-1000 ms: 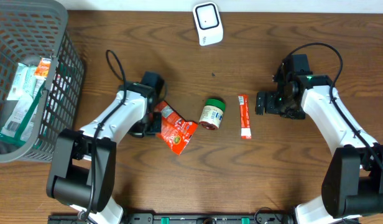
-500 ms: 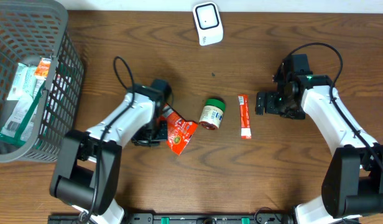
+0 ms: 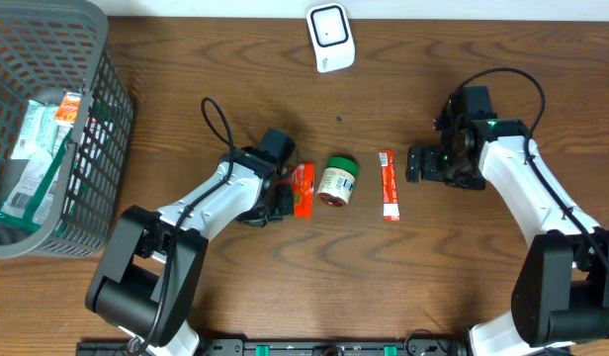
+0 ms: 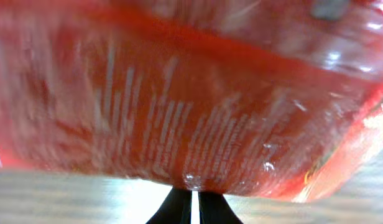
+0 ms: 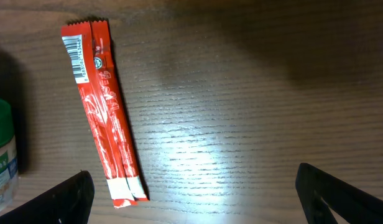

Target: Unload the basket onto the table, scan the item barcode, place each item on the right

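We work over a wooden counter [image 3: 463,287], with the grey basket [image 3: 105,99] at our far left. Our left end effector [image 3: 282,194] is clenched on the red pouch [image 3: 303,189], which appears turned on edge just beside the jar [image 3: 336,180] near the middle. The left wrist view shows its printed film pinched between closed fingertips. Our right end effector [image 5: 194,193] hangs released over bare wood beside the stick [image 3: 388,185]. The white scanner [image 3: 330,38] lies at the far edge, well apart from the pouch. We judge the grasp made and the turning step in hand. Next we must lay the pouch turned over on the counter and let go of it.
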Robot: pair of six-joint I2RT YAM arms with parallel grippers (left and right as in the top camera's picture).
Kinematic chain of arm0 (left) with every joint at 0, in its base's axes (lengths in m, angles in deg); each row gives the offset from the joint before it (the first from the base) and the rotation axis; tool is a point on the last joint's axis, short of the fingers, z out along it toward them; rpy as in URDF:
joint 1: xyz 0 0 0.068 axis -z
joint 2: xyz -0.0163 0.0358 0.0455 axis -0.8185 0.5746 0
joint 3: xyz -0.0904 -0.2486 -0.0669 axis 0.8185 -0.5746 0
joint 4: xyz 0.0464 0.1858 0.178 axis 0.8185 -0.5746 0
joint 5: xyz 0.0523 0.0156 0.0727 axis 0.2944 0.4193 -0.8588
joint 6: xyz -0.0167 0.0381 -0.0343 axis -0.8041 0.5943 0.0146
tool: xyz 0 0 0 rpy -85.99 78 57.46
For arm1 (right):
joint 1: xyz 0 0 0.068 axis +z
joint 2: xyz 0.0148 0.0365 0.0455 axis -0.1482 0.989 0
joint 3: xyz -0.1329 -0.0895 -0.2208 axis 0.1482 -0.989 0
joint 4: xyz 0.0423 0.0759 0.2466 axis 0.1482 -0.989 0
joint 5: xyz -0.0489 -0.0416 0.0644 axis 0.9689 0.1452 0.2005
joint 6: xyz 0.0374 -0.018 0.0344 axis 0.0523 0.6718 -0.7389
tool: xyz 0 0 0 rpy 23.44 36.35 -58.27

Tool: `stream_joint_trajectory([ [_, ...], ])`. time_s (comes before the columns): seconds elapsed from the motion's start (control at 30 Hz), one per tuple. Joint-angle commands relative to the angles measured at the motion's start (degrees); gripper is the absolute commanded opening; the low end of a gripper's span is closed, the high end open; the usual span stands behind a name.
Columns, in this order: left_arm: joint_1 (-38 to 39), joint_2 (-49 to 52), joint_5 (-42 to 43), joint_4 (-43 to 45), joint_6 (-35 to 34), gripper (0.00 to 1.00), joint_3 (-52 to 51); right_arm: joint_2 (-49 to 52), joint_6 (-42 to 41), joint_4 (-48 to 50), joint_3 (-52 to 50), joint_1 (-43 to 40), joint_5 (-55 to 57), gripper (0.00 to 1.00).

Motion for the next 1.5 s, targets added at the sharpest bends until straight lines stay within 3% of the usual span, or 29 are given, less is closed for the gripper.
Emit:
stream_joint_trajectory([
  [0.0, -0.13, 0.63, 0.15, 4.81, -5.73, 0.08, -0.37, -0.46, 0.44, -0.02, -0.35, 0.02, 0.39, 0.99],
  [0.2, -0.13, 0.46, 2.99, 13.18, -6.80, 0.07, -0.09, -0.46, 0.44, -0.02, -0.35, 0.02, 0.39, 0.99],
  [0.33, -0.74, -2.10, 4.24, 10.01, 1.33, 0.09, 3.82, -0.46, 0.44, -0.02, -0.35, 0.02, 0.39, 0.99],
  [0.5, -3.52, -5.75, -4.46, 2.40, 9.07, 0.12, 9.99, -0.44, 0.44, -0.02, -0.35, 0.02, 0.39, 0.99],
  [0.67, -9.94, -4.87, -14.99, 3.41, 15.39, 0.12, 10.64, -0.46, 0.44, -0.02, -0.35, 0.02, 0.39, 0.99],
  [1.0, -16.94, 4.92, -14.82, 10.10, 17.44, 0.12, 10.25, -0.46, 0.44, -0.02, -0.35, 0.02, 0.39, 0.99],
  [1.47, -16.96, 7.06, 6.75, -0.28, 17.38, 0.12, 10.25, -0.46, 0.44, -0.02, -0.35, 0.02, 0.39, 0.99],
])
